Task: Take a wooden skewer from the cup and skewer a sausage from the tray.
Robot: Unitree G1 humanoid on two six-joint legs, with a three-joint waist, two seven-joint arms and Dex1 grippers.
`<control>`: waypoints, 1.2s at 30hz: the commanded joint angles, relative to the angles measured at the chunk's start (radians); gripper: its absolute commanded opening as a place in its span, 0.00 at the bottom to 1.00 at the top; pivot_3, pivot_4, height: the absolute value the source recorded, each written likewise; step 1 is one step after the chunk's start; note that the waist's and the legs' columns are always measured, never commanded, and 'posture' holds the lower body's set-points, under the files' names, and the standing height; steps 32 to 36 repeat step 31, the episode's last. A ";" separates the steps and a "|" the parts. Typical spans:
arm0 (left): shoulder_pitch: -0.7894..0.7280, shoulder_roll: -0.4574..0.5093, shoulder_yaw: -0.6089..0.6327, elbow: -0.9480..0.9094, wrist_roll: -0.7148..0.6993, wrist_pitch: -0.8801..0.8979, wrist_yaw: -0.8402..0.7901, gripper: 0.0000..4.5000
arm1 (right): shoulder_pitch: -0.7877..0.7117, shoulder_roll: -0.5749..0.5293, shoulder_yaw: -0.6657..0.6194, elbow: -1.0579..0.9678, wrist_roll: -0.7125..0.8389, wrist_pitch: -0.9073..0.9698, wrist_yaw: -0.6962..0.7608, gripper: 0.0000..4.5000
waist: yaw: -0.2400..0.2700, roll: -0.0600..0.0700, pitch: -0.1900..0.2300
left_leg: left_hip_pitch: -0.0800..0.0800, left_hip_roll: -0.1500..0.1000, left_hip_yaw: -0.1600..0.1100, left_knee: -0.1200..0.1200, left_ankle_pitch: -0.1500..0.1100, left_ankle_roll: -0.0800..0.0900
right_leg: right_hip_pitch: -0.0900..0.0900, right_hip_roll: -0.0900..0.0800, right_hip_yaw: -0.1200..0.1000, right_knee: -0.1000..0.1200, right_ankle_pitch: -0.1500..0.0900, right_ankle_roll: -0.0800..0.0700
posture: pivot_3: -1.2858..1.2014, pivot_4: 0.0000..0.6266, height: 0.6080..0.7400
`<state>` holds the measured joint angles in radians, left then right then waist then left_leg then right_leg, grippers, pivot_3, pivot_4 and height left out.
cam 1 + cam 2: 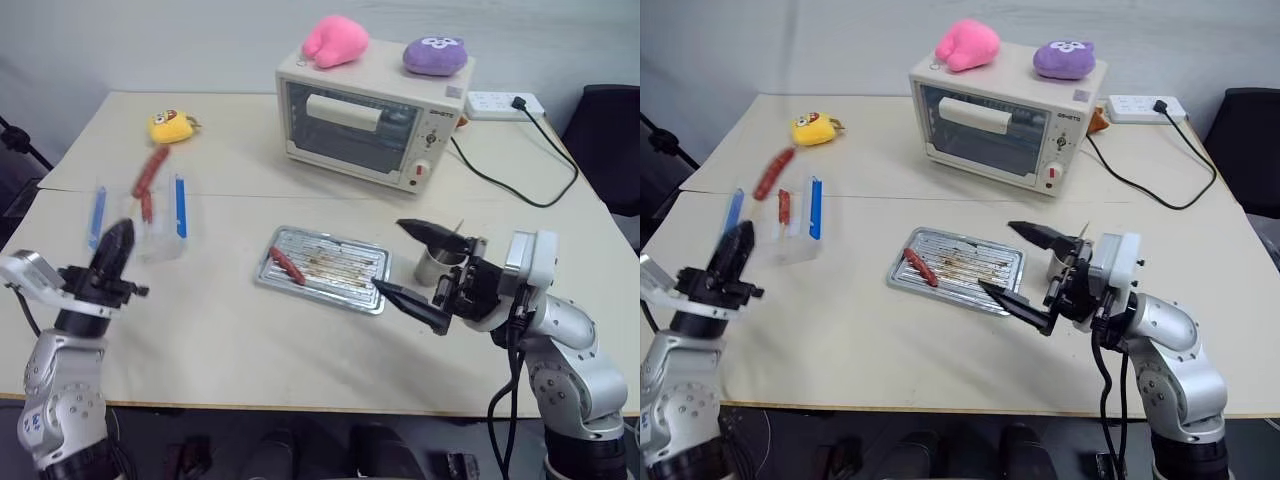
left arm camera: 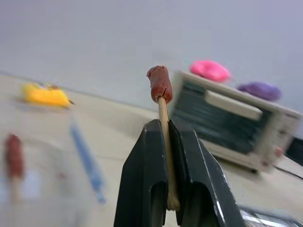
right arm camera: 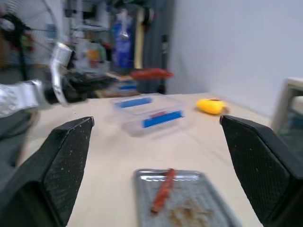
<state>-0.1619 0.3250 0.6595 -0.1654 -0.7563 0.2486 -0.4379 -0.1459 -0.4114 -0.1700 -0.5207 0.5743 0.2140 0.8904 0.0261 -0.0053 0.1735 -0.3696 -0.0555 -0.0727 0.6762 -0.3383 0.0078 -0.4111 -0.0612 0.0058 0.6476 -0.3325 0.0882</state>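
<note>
My left gripper [image 1: 113, 250] is shut on the wooden skewer [image 2: 164, 118] and held up over the table's left side. A reddish-brown sausage [image 2: 160, 84] is stuck on the skewer's tip, above the clear box. A second sausage [image 1: 288, 266] lies at the left end of the silver tray [image 1: 330, 237] in the middle of the table. My right gripper [image 1: 395, 258] hangs wide open over the tray's right end with nothing between its fingers. The grey metal cup [image 1: 435, 265] stands just right of the tray, partly hidden behind that gripper, with thin sticks poking out of it.
A clear box with blue clips [image 1: 150, 225] holds a small dark red sausage [image 1: 146, 205] just ahead of my left gripper. Behind the tray stands a toaster oven [image 1: 370, 115] with pink and purple plush toys on top. At the back are a yellow toy [image 1: 172, 126] and a power strip [image 1: 503, 103] with cable.
</note>
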 commanded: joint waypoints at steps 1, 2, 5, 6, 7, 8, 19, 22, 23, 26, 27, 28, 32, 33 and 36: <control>-0.089 0.035 0.011 0.128 0.081 -0.067 0.103 0.00 | 0.039 0.015 -0.023 0.038 -0.047 -0.108 -0.027 0.99 | 0.000 0.000 0.000 | 0.000 0.000 0.000 0.000 0.000 0.000 | 0.000 0.000 0.000 0.000 0.000 0.000 | 0.52 0.24 1.00; -0.113 0.044 0.001 0.165 0.112 -0.082 0.125 0.00 | 0.049 0.019 -0.023 0.047 -0.052 -0.120 -0.037 0.99 | -0.001 0.000 0.000 | 0.000 -0.001 0.000 0.000 0.000 0.001 | 0.000 0.000 0.000 0.000 0.000 0.000 | 0.52 0.24 1.00; -0.178 0.059 -0.021 0.259 0.166 -0.100 0.184 0.00 | 0.069 0.029 -0.016 0.058 -0.068 -0.162 -0.061 0.99 | -0.003 -0.001 0.000 | -0.001 -0.001 0.000 0.000 0.000 0.001 | -0.001 0.000 0.000 0.000 0.000 0.000 | 0.52 0.24 1.00; -0.191 0.061 -0.028 0.279 0.174 -0.109 0.186 0.00 | 0.075 0.031 -0.012 0.058 -0.070 -0.169 -0.067 0.99 | -0.004 -0.001 0.000 | -0.001 -0.001 0.000 0.000 0.000 0.001 | -0.001 0.000 0.000 0.000 0.000 0.000 | 0.52 0.24 1.00; -0.202 0.063 -0.043 0.296 0.185 -0.108 0.184 0.00 | 0.082 0.030 -0.007 0.056 -0.070 -0.175 -0.069 0.99 | -0.005 -0.001 0.000 | -0.001 -0.001 0.000 0.000 0.000 0.001 | -0.001 0.000 0.000 0.000 0.000 0.000 | 0.52 0.24 1.00; -0.212 0.066 -0.058 0.309 0.190 -0.106 0.177 0.00 | 0.089 0.029 -0.002 0.053 -0.072 -0.181 -0.071 0.99 | -0.005 -0.001 0.000 | -0.001 0.000 0.000 0.000 0.000 0.000 | -0.001 0.000 0.000 0.000 0.000 0.000 | 0.52 0.24 1.00; -0.163 0.180 -0.178 0.238 0.214 -0.089 -0.036 0.55 | 0.139 -0.056 0.012 0.010 -0.044 -0.132 -0.046 1.00 | -0.005 -0.001 -0.001 | -0.001 0.000 0.000 0.000 0.000 0.000 | -0.001 0.000 0.000 0.000 0.000 0.000 | 0.52 0.24 1.00; -0.046 0.303 -0.249 0.126 0.200 -0.060 -0.248 0.71 | 0.193 -0.124 -0.005 0.003 -0.011 -0.100 0.006 1.00 | -0.008 -0.001 -0.001 | 0.000 0.000 0.000 -0.002 -0.001 0.000 | -0.001 0.000 0.001 -0.001 0.000 0.000 | 0.52 0.24 1.00; 0.001 0.347 -0.259 0.090 0.183 -0.047 -0.322 0.71 | 0.223 -0.153 -0.017 0.012 -0.005 -0.100 0.038 1.00 | -0.008 -0.001 0.000 | 0.000 0.000 0.000 -0.004 0.000 0.000 | -0.001 0.000 0.001 -0.002 0.000 0.000 | 0.52 0.24 1.00; 0.113 0.440 -0.286 0.026 0.191 -0.061 -0.479 0.71 | 0.307 -0.229 -0.033 0.058 -0.026 -0.151 0.152 1.00 | -0.007 0.000 0.000 | 0.001 0.000 0.000 -0.006 0.000 0.000 | 0.000 -0.001 0.001 -0.004 0.000 0.000 | 0.52 0.24 1.00; 0.136 0.454 -0.297 0.024 0.213 -0.080 -0.503 0.71 | 0.327 -0.239 -0.035 0.074 -0.027 -0.168 0.177 1.00 | -0.006 0.000 0.000 | 0.001 0.000 0.000 -0.007 0.000 0.001 | 0.001 -0.001 0.001 -0.004 0.000 0.000 | 0.52 0.24 1.00; 0.157 0.457 -0.309 0.027 0.237 -0.108 -0.519 0.71 | 0.342 -0.242 -0.035 0.095 -0.029 -0.186 0.193 1.00 | -0.005 0.000 0.000 | 0.002 0.000 0.000 -0.007 0.000 0.001 | 0.001 -0.001 0.001 -0.005 0.000 0.000 | 0.52 0.24 1.00; 0.189 0.429 -0.341 0.047 0.288 -0.182 -0.536 0.71 | 0.356 -0.231 -0.023 0.160 -0.049 -0.241 0.217 1.00 | -0.004 0.000 0.000 | 0.003 0.000 0.000 -0.007 0.000 0.001 | 0.003 -0.001 0.001 -0.005 0.000 0.000 | 0.52 0.24 1.00; 0.189 0.429 -0.341 0.047 0.288 -0.182 -0.536 0.71 | 0.356 -0.231 -0.023 0.160 -0.049 -0.241 0.217 1.00 | -0.004 0.000 0.000 | 0.003 0.000 0.000 -0.007 0.000 0.001 | 0.003 -0.001 0.001 -0.005 0.000 0.000 | 0.52 0.24 1.00; 0.189 0.429 -0.341 0.047 0.288 -0.182 -0.536 0.71 | 0.356 -0.231 -0.023 0.160 -0.049 -0.241 0.217 1.00 | -0.004 0.000 0.000 | 0.003 0.000 0.000 -0.007 0.000 0.001 | 0.003 -0.001 0.001 -0.005 0.000 0.000 | 0.52 0.24 1.00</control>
